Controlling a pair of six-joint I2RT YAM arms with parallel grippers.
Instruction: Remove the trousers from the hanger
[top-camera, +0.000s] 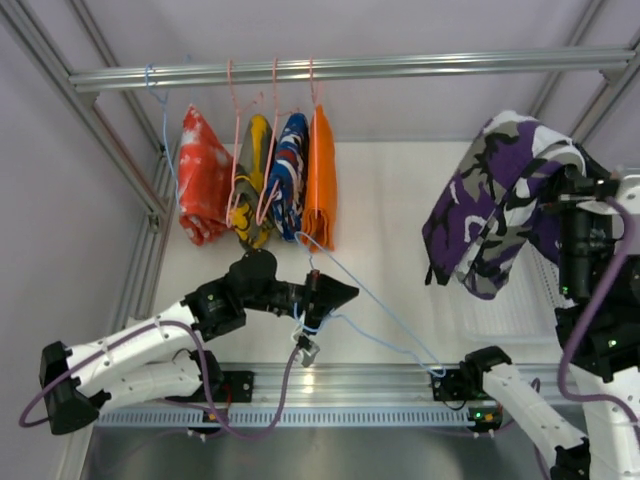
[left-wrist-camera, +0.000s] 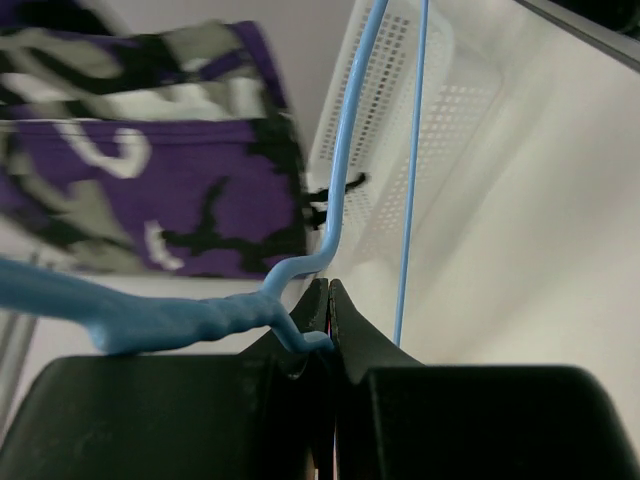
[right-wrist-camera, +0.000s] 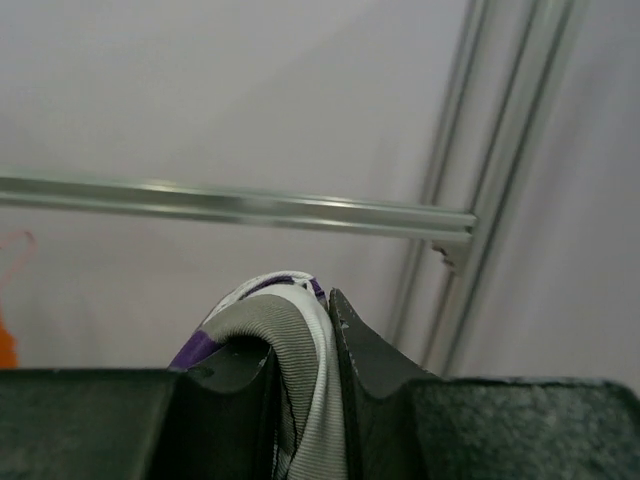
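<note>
Under the silver metal rail (top-camera: 400, 68), one orange cloth trousers (top-camera: 321, 180), three patterned cloth garments (top-camera: 205, 175); right of it, one purple camouflage pair (top-camera: 490, 210).

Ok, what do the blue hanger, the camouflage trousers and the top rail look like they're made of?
The blue hanger looks like thin wire, probably metal under a smooth glossy blue coating; its neck is twisted. The camouflage trousers are soft matte cloth, draping in folds. The rail seems aluminium: brushed silver, grooved lengthwise.
</note>
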